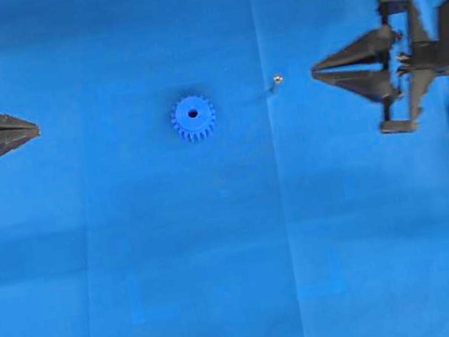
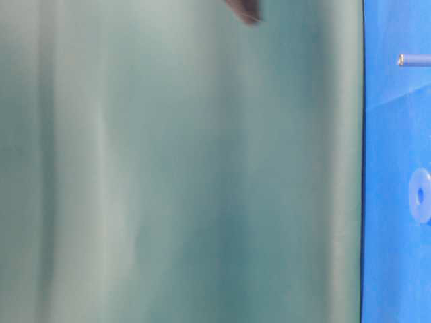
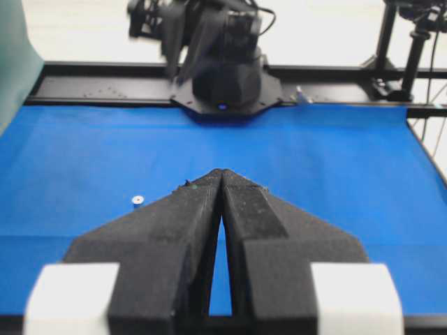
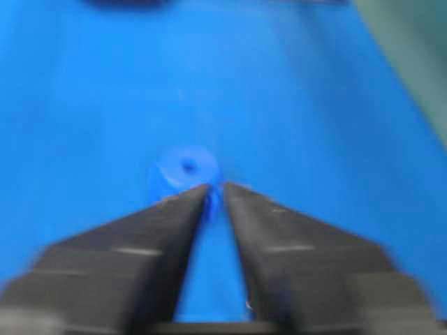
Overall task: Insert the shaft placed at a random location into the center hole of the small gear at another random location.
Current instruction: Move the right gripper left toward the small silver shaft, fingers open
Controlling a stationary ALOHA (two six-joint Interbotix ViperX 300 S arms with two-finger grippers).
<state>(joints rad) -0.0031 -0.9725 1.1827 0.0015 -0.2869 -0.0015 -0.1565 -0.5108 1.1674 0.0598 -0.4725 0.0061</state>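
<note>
Two grippers faced each other across the desk [image 1: 143, 301]: the left gripper [image 1: 34, 128] pressed together and parked at the edge, the right gripper [image 1: 314, 73] nearly closed, holding nothing, apparently lined up toward the shaft [image 1: 276, 80]. Overhead, the shaft stood between that gripper and the gear [image 1: 194, 119]; the right wrist view showed only the gear and its hole [image 4: 188, 165].

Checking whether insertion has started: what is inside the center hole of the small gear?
Nothing shows in the center hole of the small gear; it looks dark and open from overhead. The shaft stands apart on the blue cloth. The hole's bottom cannot be seen.
</note>
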